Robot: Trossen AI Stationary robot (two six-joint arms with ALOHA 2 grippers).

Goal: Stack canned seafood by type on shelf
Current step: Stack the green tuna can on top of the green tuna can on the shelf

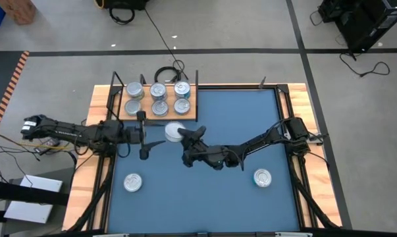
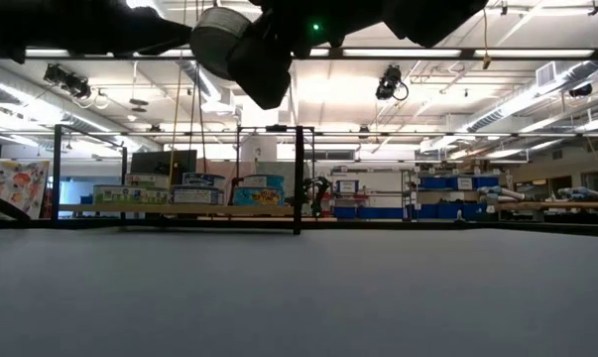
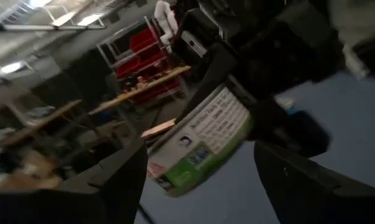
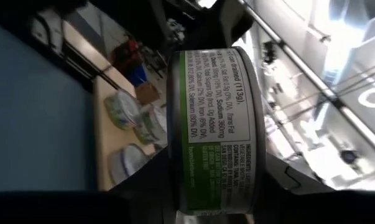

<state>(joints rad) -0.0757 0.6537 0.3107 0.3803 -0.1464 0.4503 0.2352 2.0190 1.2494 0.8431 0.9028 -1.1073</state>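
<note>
Blue mat (image 1: pixel 251 131) covers the wooden table (image 1: pixel 311 112), with grey floor and cables around it — beyond, a workshop of racks and benches. On the shelf (image 1: pixel 190 113) at the mat's far left corner sit six tins (image 1: pixel 158 99) in two rows. Just before it, the right gripper (image 1: pixel 183 135) clamps a seventh tin (image 4: pixel 215 130) above the mat, while the left gripper (image 1: pixel 143 135) stands wide open beside it, holding nothing — two more tins (image 1: pixel 132 182) lie on the near mat.

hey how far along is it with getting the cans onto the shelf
Done: six tins sit on the shelf. In hand: the right tool holds a green-labelled tin above the mat just in front of the shelf, while the left tool stands open beside it. Left: two loose tins lie on the blue mat.
</note>
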